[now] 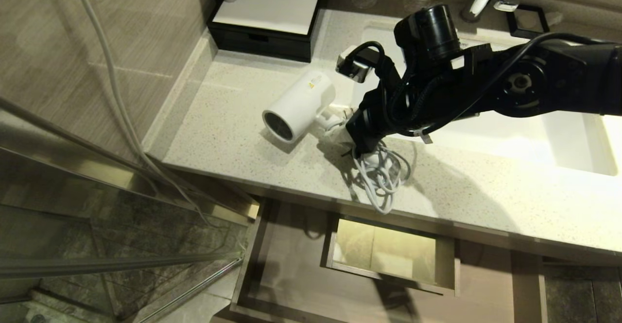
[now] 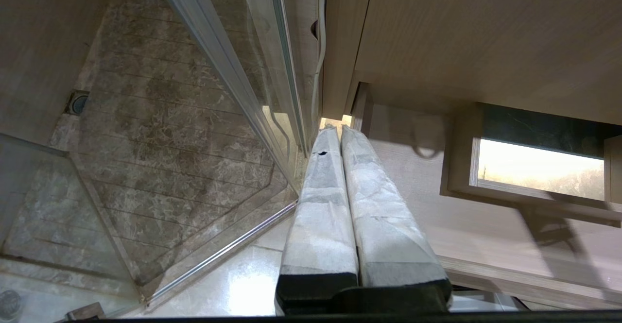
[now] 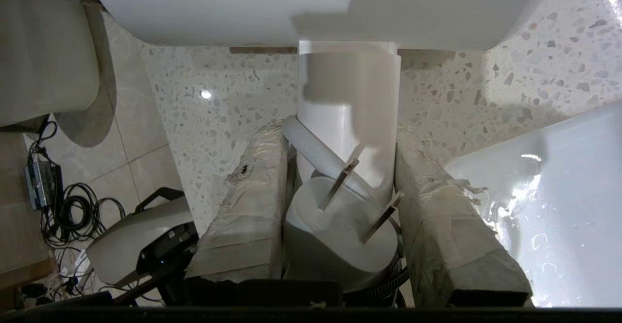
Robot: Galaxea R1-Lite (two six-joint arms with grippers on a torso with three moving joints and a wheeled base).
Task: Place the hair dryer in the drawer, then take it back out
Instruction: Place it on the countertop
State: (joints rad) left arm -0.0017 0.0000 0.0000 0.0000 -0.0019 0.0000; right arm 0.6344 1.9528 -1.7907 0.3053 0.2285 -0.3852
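One arm matters: your right jaws (image 3: pixel 340 167) are clamped on the hair dryer (image 1: pixel 299 105) handle, barrel pointing seven o'clock on the desk (image 1: pixel 486 201); drawer (image 1: pixel 291 274) open at six o'clock. Left jaws (image 2: pixel 340 133) together.

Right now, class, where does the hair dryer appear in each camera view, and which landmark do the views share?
Head view: hair dryer lies on the speckled countertop, left of the sink.
Left wrist view: not in it.
Right wrist view: its handle stands between the right gripper fingers.
Shared landmark: the speckled countertop, in the head and right wrist views.
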